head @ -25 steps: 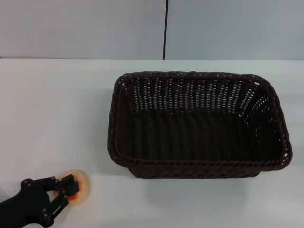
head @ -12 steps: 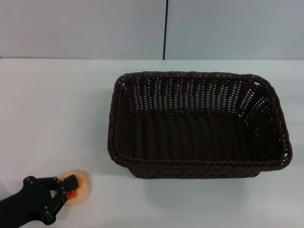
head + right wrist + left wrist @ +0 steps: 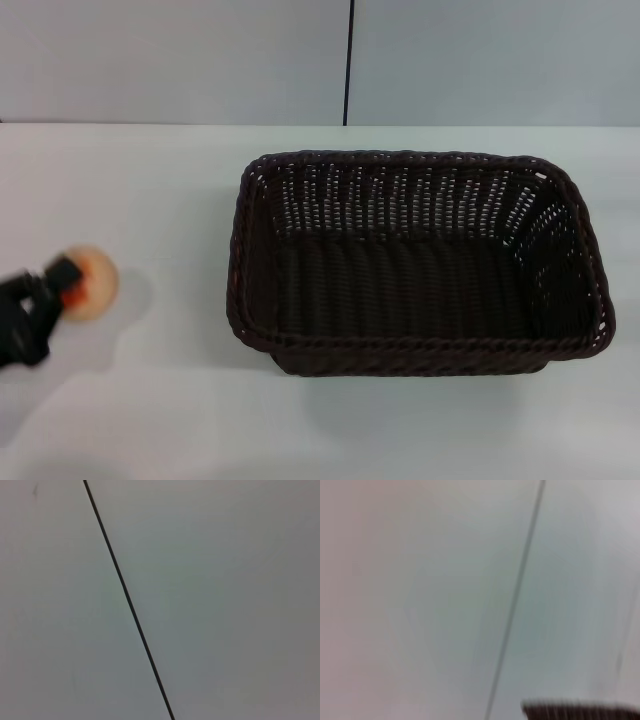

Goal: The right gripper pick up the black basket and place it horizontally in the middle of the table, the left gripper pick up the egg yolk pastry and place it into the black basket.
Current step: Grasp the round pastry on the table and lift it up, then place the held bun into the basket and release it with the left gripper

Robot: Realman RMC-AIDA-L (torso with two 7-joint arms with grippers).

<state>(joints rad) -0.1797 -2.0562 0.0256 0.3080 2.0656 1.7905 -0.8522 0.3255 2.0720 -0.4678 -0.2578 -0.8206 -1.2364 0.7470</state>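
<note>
Left gripper (image 3: 62,285) is carrying the pastry (image 3: 88,282), jaws clenched on it, above the table (image 3: 150,200); next it needs swinging right over the basket (image 3: 420,265).

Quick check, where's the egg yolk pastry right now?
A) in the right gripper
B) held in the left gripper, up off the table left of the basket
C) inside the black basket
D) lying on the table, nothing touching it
B. The left gripper has its jaws shut on the egg yolk pastry, its shadow on the table; the black basket is empty.
</note>
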